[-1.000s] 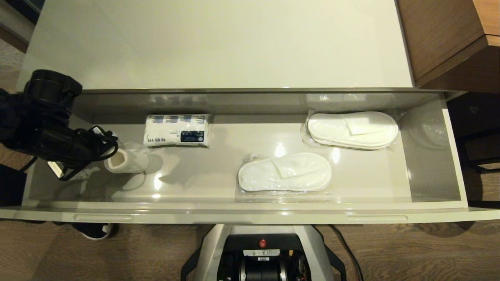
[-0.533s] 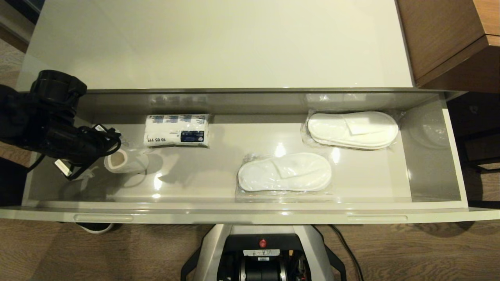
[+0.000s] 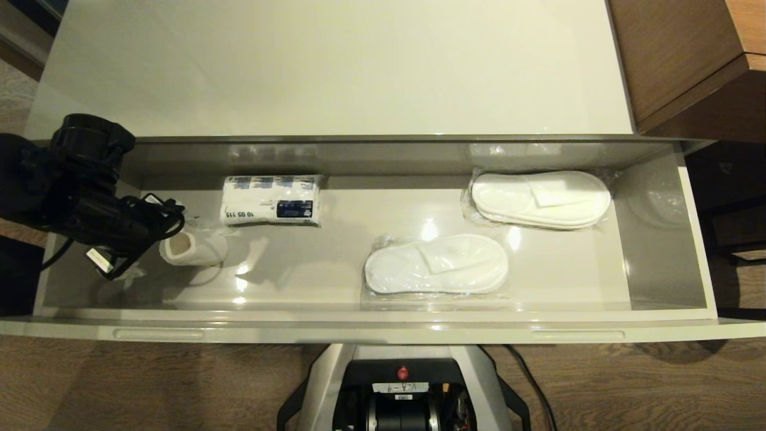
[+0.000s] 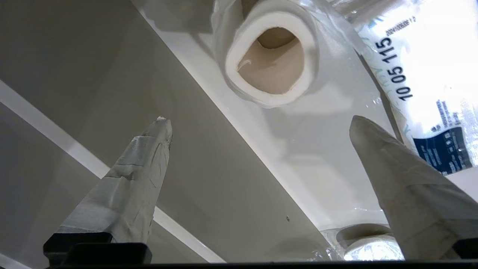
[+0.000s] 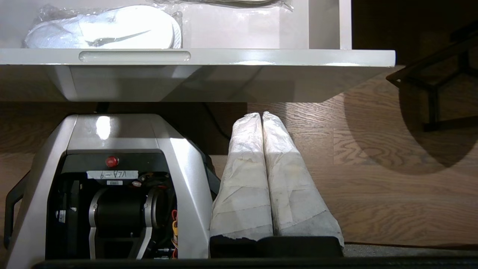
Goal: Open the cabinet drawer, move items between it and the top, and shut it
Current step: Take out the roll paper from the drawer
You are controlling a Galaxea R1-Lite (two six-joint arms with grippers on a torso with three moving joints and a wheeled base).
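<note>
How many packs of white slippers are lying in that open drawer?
2. One slipper pack lies near the middle of the drawer, toward its front. The other slipper pack lies further right, against the back wall. None shows on the cabinet top.

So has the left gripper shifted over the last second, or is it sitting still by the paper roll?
Yes, slightly. The left gripper, open, has edged toward the paper roll, away from the drawer's left end; the roll has not moved.
</note>
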